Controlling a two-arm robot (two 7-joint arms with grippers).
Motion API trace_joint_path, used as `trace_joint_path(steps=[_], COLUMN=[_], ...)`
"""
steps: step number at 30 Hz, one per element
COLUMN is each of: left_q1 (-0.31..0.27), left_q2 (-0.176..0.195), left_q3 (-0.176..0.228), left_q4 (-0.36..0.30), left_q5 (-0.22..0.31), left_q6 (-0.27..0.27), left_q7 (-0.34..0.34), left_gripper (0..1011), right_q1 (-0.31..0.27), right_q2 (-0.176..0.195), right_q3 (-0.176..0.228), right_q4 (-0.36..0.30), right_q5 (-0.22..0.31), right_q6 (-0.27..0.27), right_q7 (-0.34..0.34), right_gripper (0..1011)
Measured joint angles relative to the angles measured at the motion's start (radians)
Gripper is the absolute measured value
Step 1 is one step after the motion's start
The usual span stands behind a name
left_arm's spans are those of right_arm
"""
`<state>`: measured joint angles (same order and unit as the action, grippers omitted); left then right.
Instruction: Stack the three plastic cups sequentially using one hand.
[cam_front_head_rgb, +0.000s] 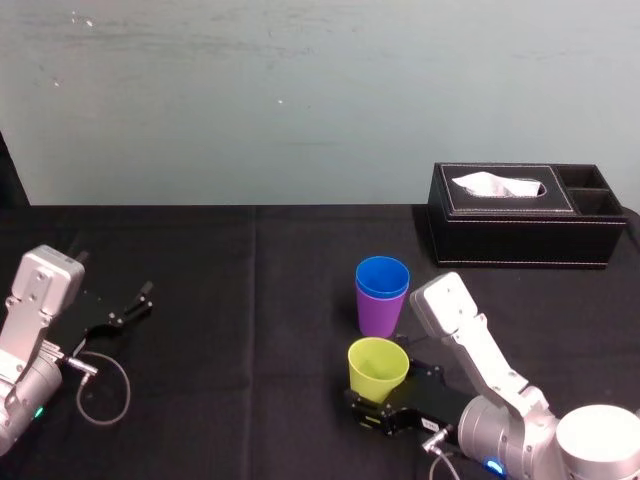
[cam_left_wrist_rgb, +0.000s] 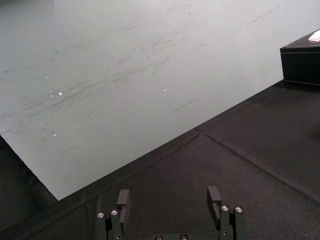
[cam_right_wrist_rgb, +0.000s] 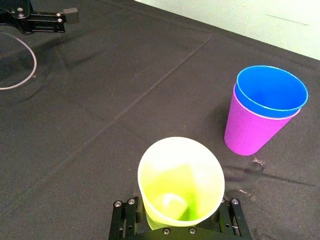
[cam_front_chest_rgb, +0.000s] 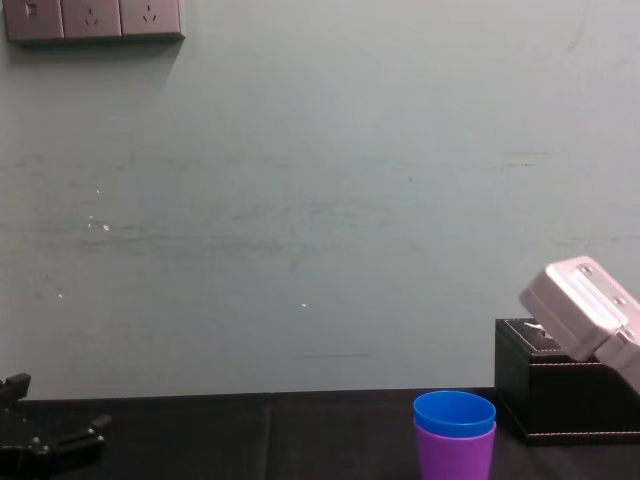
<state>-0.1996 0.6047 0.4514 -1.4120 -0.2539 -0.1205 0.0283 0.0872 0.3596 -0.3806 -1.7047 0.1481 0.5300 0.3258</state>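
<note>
The right pincer (cam_front_head_rgb: 370, 405), black and two-fingered on a silver-grey metal arm (cam_front_head_rgb: 480, 345) with a bent wrist, sits low at the near right. Its fingers (cam_right_wrist_rgb: 124, 220) are clamped on the base of a yellow-green plastic cup (cam_right_wrist_rgb: 180, 175). The left pincer (cam_left_wrist_rgb: 168, 197) hangs low, well off to the right pincer's left, with its jaws parted.
</note>
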Motion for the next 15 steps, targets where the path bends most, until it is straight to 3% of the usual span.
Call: trace_joint_path(steps=[9,15], left_q1=[0.000,0.000], left_q2=[0.000,0.000], left_q3=[0.000,0.000], left_q4=[0.000,0.000], left_q5=[0.000,0.000], left_q6=[0.000,0.000], left_q7=[0.000,0.000], left_gripper=[1000,1000], right_q1=[0.011,0.052], right_q2=[0.020,0.036], right_q3=[0.018,0.030], right_q4=[-0.047,-0.066], right_q5=[-0.020,-0.022], right_q6=[-0.020,0.006], right_q7=[0.015,0.040], right_gripper=[729,729])
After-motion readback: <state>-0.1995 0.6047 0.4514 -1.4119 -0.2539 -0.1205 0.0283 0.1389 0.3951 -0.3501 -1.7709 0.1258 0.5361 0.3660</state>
